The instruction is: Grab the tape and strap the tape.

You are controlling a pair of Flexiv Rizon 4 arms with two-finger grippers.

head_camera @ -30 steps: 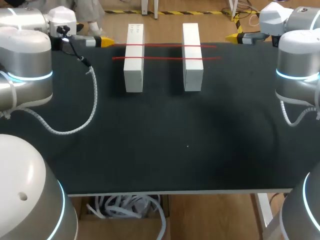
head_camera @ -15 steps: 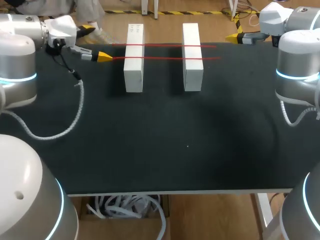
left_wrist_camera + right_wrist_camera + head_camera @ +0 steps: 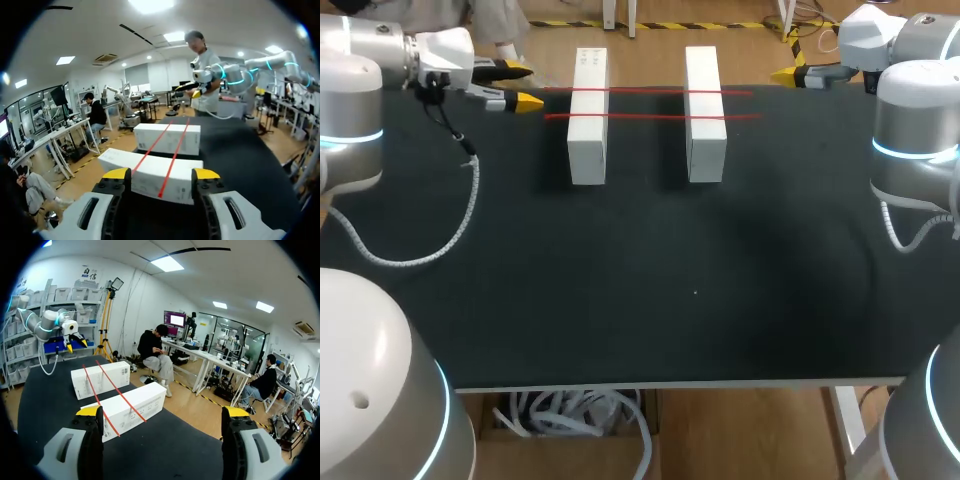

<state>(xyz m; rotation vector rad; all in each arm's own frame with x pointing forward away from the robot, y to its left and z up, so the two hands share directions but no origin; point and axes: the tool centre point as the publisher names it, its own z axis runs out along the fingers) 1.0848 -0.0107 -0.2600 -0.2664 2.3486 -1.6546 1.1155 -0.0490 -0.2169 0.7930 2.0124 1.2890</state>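
Table (image 3: 650, 280) bears tape (image 3: 172, 160) ahead of left fingers (image 3: 116, 174).

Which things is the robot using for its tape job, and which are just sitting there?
For the job: far red tape, near red tape, left white box and right white box under them, left claw, right claw, both open.
Just sitting there: black table.

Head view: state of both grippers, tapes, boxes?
left gripper: open, empty, just off the tapes' left ends.
right gripper: open, empty, at the table's far right edge.
far tape: stretched across both boxes, ungripped.
near tape: stretched across both boxes, ungripped.
left box: lying flat.
right box: lying flat.
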